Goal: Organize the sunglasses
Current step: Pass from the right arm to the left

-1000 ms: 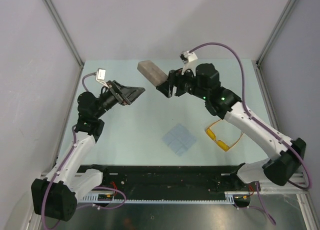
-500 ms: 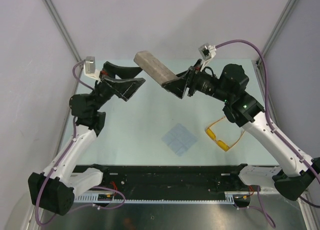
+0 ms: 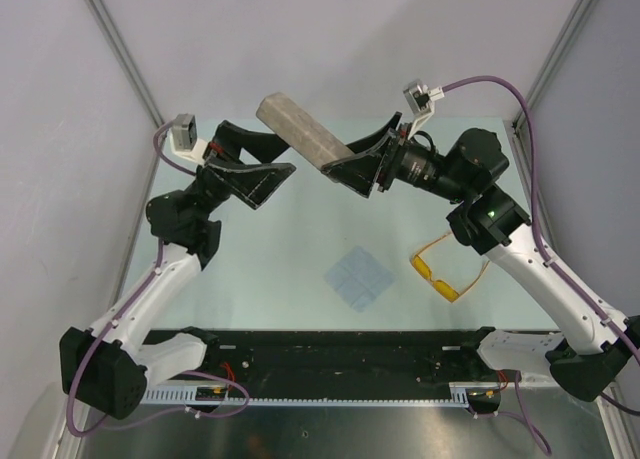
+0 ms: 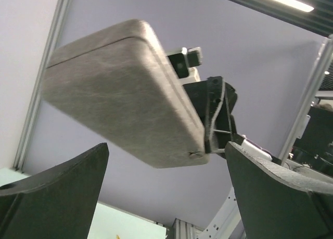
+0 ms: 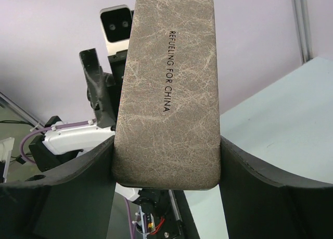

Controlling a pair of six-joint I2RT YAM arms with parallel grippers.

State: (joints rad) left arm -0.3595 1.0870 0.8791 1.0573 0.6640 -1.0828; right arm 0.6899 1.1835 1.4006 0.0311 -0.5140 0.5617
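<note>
Our right hand [image 3: 352, 165] clamps one end of the grey-beige case [image 3: 295, 129], holding it tilted high above the desk [image 3: 270, 249]. Our left hand [image 3: 278, 157] gapes wide just beside the case's free end, apart from it. The sunglasses [image 3: 437, 274] lie on the desk beneath our right arm, near the blue cloth [image 3: 357, 279].

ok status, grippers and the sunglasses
Right gripper shut on the grey case, held aloft; left gripper open, facing it. Sunglasses on the table, untouched, partly under the right arm. Blue cloth beside them, apart.
</note>
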